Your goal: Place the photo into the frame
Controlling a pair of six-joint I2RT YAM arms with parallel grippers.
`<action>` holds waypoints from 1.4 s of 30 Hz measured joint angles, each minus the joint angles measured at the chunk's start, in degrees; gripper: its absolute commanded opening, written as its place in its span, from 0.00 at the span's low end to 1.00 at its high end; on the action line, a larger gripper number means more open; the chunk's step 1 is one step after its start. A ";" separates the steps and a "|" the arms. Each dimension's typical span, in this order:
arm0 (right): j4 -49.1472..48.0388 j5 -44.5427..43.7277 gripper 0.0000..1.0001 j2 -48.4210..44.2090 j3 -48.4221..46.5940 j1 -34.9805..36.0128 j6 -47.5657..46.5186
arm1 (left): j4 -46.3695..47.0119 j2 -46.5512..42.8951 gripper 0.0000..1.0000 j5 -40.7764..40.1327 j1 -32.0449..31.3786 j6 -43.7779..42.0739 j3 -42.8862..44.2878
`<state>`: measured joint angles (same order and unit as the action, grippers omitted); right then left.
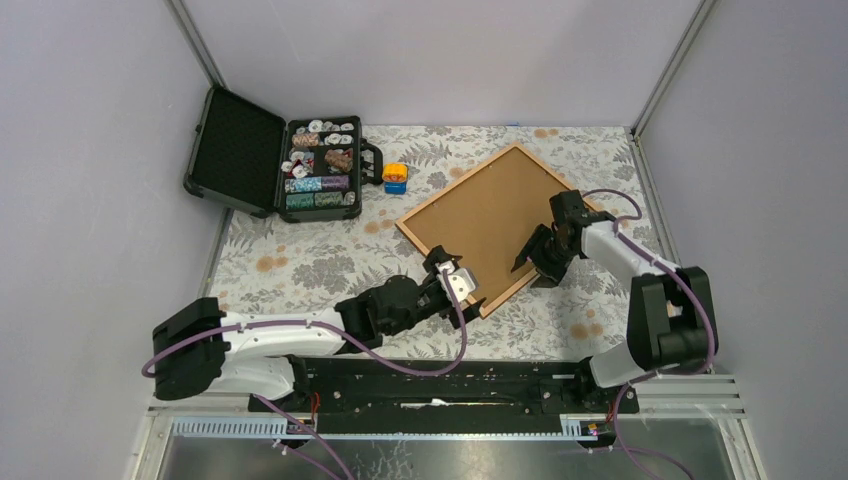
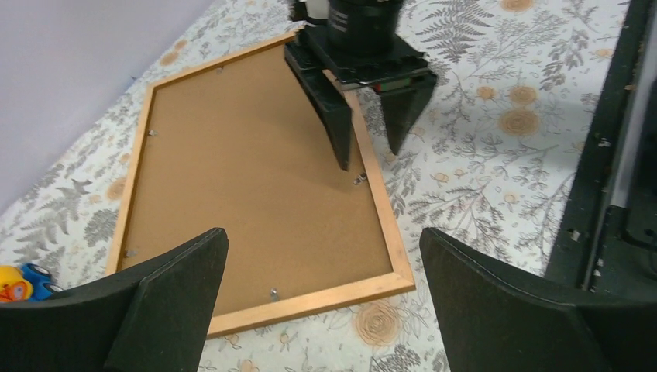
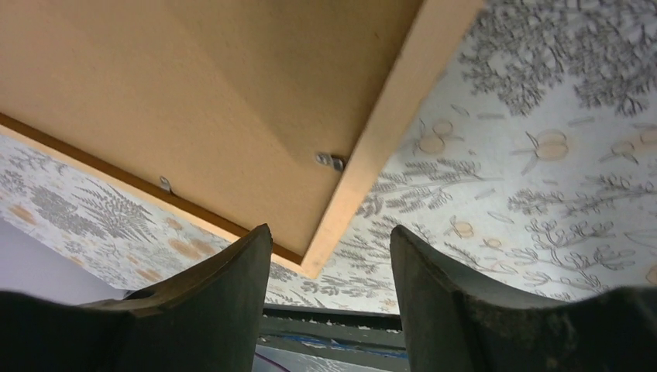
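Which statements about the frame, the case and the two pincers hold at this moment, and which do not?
1. The frame lies flat on the table, brown back up. True.
2. The black case is shut. False: its lid stands open and the contents show.
3. The right pincer clamps the frame's edge. False: its jaws stand apart astride that edge and hold nothing.
4. The left pincer is open and empty, near the frame's near corner. True.
5. A small yellow and blue toy sits beside the case. True.
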<state>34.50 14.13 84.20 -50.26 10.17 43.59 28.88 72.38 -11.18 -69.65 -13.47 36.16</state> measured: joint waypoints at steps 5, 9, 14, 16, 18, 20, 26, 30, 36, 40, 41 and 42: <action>1.55 0.52 0.57 8.02 -6.12 -0.61 -0.79 | -1.92 -3.30 0.99 2.71 0.20 3.13 -2.05; 2.23 1.55 0.52 13.31 -7.74 -2.60 -1.40 | -2.32 -5.25 0.99 4.83 0.20 5.07 -4.00; 3.13 3.15 0.39 17.62 -7.76 -5.77 -2.51 | -2.25 -5.64 0.99 6.88 0.20 6.64 -4.81; 3.43 4.72 0.38 18.51 -8.09 -6.78 -2.80 | -2.29 -5.57 0.99 7.58 0.20 7.08 -4.85; 3.85 5.99 0.30 19.34 -8.52 -7.69 -3.02 | -2.21 -5.44 0.99 7.98 0.20 7.30 -4.85; 4.02 7.30 0.14 20.11 -8.92 -8.33 -3.28 | -1.92 -4.87 0.99 8.02 0.20 7.37 -4.85; 6.78 8.41 0.00 21.86 -10.54 -9.44 -2.78 | -2.34 0.09 0.99 7.74 0.20 6.62 -3.54; 10.80 6.29 0.00 23.61 -13.64 -9.51 -3.65 | -4.79 4.76 0.99 7.30 0.20 4.24 0.09; 17.92 4.59 0.00 25.68 -18.23 -10.14 -6.75 | -7.45 8.17 0.99 6.58 0.20 -1.46 3.10; 21.20 4.31 0.00 25.40 -19.15 -10.19 -8.44 | -3.96 8.24 0.99 2.78 -0.72 -6.71 0.24; 21.92 4.22 0.00 25.18 -19.23 -10.19 -8.83 | -1.99 8.26 0.99 1.22 -1.42 -8.61 -1.25; 22.58 3.91 0.00 24.83 -19.32 -10.19 -9.25 | -0.37 8.39 0.99 -0.24 -2.29 -10.45 -2.73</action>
<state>57.08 18.04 109.03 -69.58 -0.01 34.35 28.51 80.77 -11.42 -71.94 -23.92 33.43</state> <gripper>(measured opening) 0.230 0.988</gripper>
